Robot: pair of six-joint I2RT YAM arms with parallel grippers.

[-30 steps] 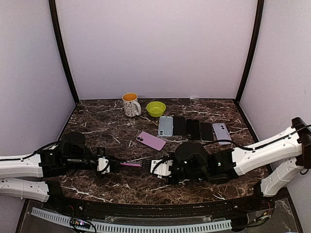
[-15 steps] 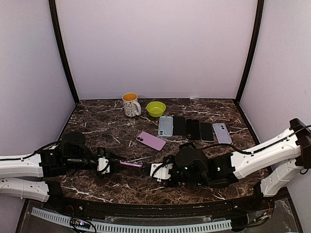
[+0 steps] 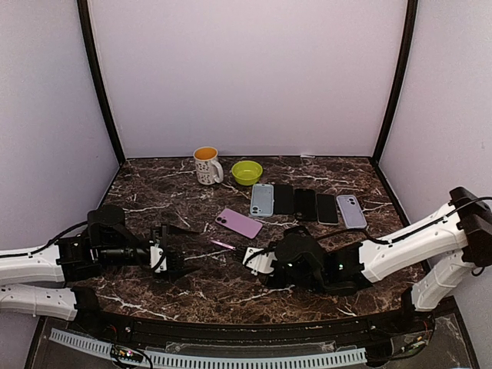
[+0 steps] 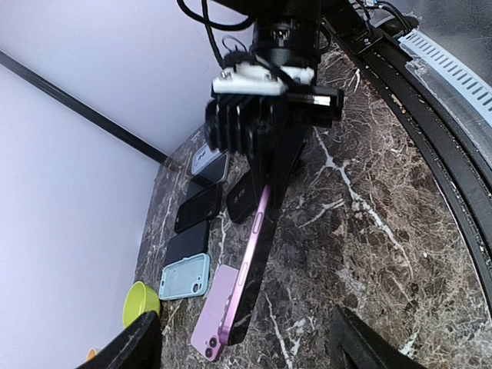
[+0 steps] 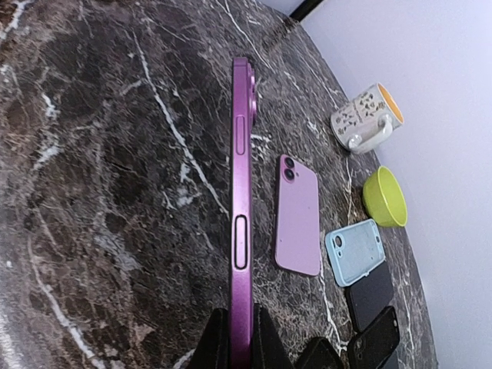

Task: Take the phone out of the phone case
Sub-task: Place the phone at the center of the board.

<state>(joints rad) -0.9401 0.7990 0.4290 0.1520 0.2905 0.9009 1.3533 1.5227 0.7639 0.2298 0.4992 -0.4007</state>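
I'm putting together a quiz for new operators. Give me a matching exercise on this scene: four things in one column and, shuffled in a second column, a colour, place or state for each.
Column one:
1. purple phone
2. mug
3. bowl
4. left gripper

Column two:
A. jaws open, holding nothing
B. green, next to the mug
C. white outside, orange inside
D. on edge, clamped in the right gripper

Pairs: 1-D, 2-C, 3-B, 4-A.
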